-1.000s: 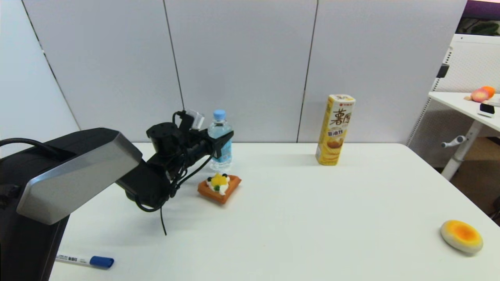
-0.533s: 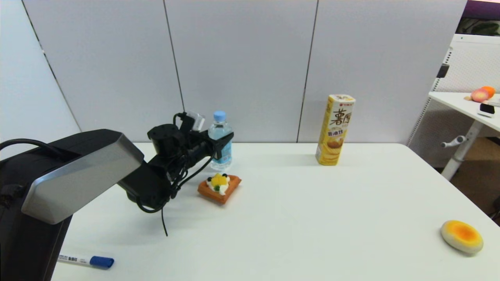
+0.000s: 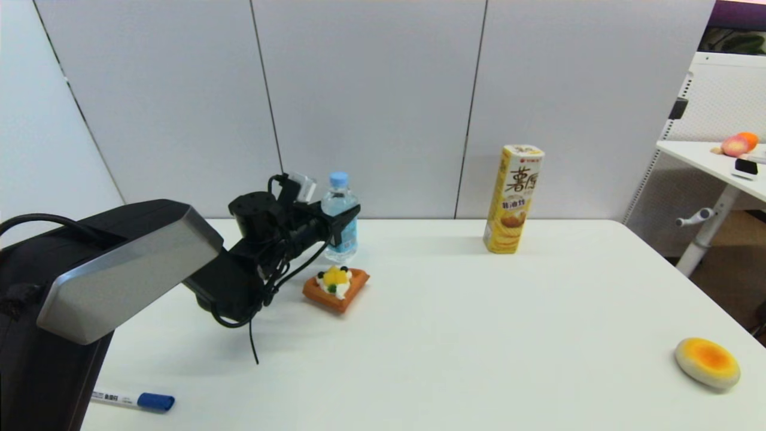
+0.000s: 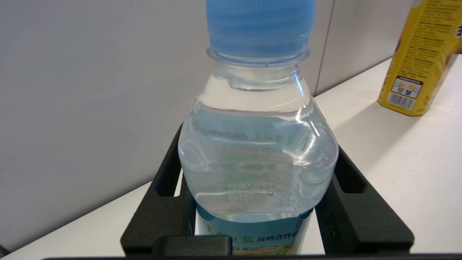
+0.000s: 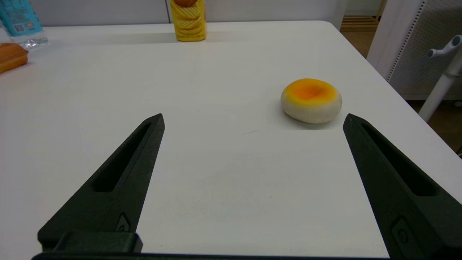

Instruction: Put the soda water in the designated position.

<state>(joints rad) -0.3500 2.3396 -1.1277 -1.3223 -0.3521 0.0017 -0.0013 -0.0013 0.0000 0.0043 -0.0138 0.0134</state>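
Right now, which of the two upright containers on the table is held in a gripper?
The soda water, the small clear bottle with the light blue cap: the left gripper is shut on it. The taller yellow canister stands alone, untouched.

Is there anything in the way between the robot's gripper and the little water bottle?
No. The left gripper is already around the soda water, one finger on each side of it, nothing between them. The waffle cake sits just in front of the bottle. The right gripper is open, off near the round bun.

Yellow crisps canister (image 3: 514, 199) upright, waffle cake (image 3: 336, 288), orange-topped bun (image 3: 707, 362), blue-capped marker (image 3: 133, 399)
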